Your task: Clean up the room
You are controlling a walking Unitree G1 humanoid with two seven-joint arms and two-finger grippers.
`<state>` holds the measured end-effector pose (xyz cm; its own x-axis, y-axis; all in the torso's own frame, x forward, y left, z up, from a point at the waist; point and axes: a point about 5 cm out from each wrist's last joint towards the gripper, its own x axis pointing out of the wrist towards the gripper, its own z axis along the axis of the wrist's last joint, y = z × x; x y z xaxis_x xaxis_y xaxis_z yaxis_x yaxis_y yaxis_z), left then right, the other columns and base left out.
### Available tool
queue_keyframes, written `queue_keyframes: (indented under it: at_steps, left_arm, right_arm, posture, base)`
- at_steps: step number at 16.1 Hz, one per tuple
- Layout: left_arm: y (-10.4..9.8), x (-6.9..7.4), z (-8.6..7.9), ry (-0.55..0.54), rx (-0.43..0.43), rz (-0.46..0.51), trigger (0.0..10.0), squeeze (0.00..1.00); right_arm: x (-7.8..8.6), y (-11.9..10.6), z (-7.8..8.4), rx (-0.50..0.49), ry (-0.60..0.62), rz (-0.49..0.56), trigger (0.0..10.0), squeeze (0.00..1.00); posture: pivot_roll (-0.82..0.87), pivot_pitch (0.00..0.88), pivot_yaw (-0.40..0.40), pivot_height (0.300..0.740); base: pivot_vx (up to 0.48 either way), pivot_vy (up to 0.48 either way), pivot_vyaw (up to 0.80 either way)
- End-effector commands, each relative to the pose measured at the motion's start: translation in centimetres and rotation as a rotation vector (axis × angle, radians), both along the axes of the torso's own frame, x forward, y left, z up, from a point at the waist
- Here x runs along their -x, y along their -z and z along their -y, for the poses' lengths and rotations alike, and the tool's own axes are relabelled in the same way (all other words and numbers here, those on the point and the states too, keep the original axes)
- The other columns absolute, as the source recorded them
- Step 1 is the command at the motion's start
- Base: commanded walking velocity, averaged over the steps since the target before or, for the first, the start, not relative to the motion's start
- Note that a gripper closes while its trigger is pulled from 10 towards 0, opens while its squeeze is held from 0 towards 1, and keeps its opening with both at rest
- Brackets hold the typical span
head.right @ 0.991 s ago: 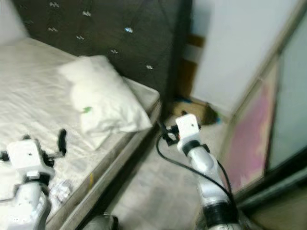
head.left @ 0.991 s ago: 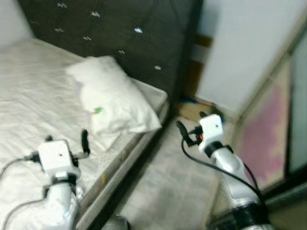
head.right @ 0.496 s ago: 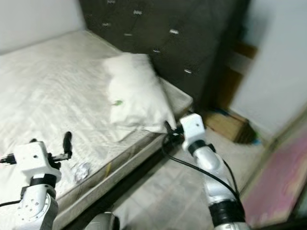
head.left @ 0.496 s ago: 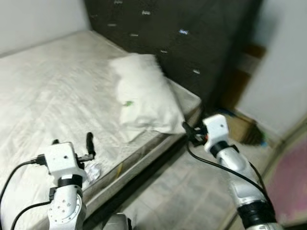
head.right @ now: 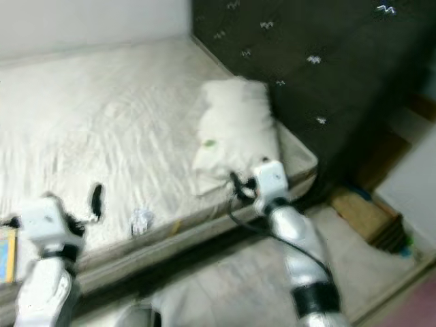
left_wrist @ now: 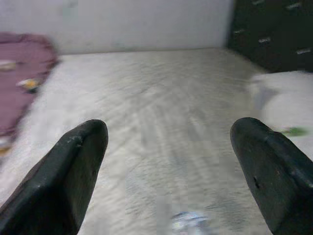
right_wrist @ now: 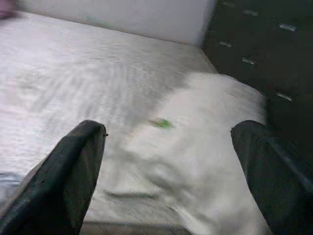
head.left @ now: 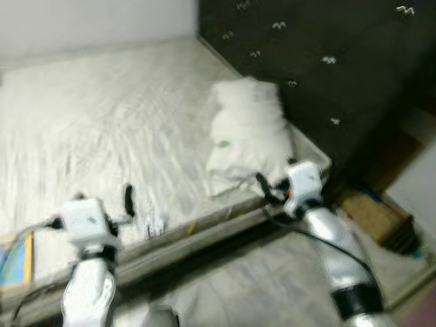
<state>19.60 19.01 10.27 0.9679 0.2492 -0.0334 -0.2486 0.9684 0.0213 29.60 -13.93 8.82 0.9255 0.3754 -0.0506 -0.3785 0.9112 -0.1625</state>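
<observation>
Both the left tool (left_wrist: 168,171) and right tool (right_wrist: 168,171) hover spread apart and empty, apparently readied to grasp, with the crumpled wrapper (head.left: 155,225) on the bed (head.left: 102,136) just ahead of the left one and the pillow (right_wrist: 205,147) ahead of the right.

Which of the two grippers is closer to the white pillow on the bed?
The right gripper: its open fingers point at the pillow, while the left gripper hovers farther off.

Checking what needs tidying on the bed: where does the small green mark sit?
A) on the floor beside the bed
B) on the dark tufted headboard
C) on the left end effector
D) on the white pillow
D: the small green mark lies on the white pillow, near the dark tufted headboard.
</observation>
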Motion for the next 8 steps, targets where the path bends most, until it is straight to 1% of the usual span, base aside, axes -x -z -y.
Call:
queue_keyframes:
  at_steps: [1, 6, 7, 8]
  left_arm:
    - [-0.1, -0.18, 0.43, 0.015, 0.013, 0.003, 10.0, 0.0]
    - [-0.24, -0.29, 0.42, 0.017, 0.017, 0.013, 10.0, 0.0]
    - [-0.25, -0.31, 0.42, 0.016, 0.017, 0.014, 10.0, 0.0]
    - [-0.3, -0.32, 0.43, 0.021, 0.017, 0.02, 10.0, 0.0]
  right_arm:
    - [0.09, 0.16, 1.1, 0.018, 0.022, -0.006, 10.0, 0.0]
    - [-0.03, 0.05, 1.22, 0.011, 0.031, 0.0, 10.0, 0.0]
    - [-0.04, 0.04, 1.22, 0.011, 0.031, 0.0, 10.0, 0.0]
    - [-0.1, 0.05, 1.23, 0.007, 0.033, -0.002, 10.0, 0.0]
  posture:
    - [0.03, 0.028, -0.07, 0.74]
    - [0.03, 0.032, -0.065, 0.74]
    - [0.03, 0.032, -0.065, 0.74]
    - [0.03, 0.031, -0.066, 0.74]
  base:
    - [0.0, 0.0, 0.8]
    - [0.0, 0.0, 0.78]
    - [0.0, 0.0, 0.46]
    - [0.0, 0.0, 0.0]
